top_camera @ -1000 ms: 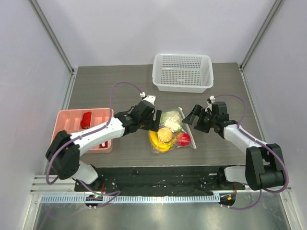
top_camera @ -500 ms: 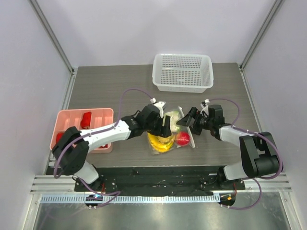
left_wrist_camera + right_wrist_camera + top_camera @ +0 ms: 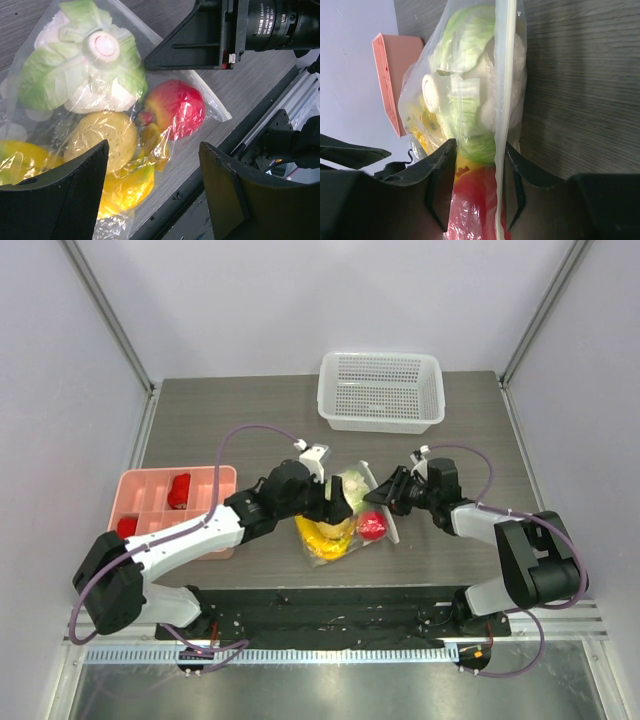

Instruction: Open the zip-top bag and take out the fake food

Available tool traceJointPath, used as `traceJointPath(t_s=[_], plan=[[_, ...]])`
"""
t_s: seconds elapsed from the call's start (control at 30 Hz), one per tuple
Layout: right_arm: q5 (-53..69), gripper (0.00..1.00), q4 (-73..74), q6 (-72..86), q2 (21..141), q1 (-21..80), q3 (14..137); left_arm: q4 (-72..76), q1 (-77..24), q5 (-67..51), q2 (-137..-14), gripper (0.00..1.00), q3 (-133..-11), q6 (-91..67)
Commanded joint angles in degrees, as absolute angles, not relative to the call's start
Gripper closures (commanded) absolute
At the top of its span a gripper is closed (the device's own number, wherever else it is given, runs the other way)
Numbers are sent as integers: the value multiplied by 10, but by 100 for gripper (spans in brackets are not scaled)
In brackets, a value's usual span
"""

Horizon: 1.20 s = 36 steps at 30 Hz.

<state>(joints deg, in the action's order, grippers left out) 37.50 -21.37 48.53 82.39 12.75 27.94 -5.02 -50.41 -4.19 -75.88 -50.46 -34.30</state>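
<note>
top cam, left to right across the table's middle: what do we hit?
pink tray → banana bunch → red fruit, the last two inside the zip-top bag. Skipped: left gripper, right gripper, both overlapping the bag.

A clear zip-top bag (image 3: pixel 345 518) printed with pale round dots shows its contents' colours: a white cauliflower (image 3: pixel 95 70) with green leaves, a red fruit (image 3: pixel 175 107) blushed yellow, a speckled yellow-orange fruit (image 3: pixel 102 137) and yellow bananas (image 3: pixel 125 185). The counter (image 3: pixel 230 420) under the bag is grey-brown wood grain. Behind the bag is a white perforated basket (image 3: pixel 380 423). Left of the bag is a pink tray (image 3: pixel 200 485) with red pieces (image 3: pixel 179 490). White arms (image 3: pixel 190 535) with black joints and purple cables (image 3: pixel 250 427) flank the bag. The left hand (image 3: pixel 154 147) and right hand (image 3: pixel 479 147) are black.
</note>
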Motion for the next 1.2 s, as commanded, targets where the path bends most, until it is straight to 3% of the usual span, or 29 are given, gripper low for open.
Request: traceJointPath(t_s=[0.0, 0.13, 0.37, 0.6, 0.97, 1.07, 1.17], plan=[[365, 57, -213, 495, 802, 152, 306, -31, -514, -69, -738, 28, -530, -317], [324, 61, -148, 513, 762, 183, 327, -30, -582, -61, -746, 29, -552, -258], [234, 65, -76, 596, 675, 221, 357, -59, -684, 117, -753, 27, -585, -106], [173, 67, -34, 647, 656, 251, 403, -71, -692, 159, -717, 27, -584, -52], [186, 71, -43, 650, 698, 273, 432, -99, -700, 209, -752, 28, -600, -78], [152, 64, 14, 576, 679, 254, 446, -101, -703, 202, -758, 28, -606, -86], [190, 44, 51, 486, 682, 214, 439, -95, -703, 184, -756, 28, -598, -96]])
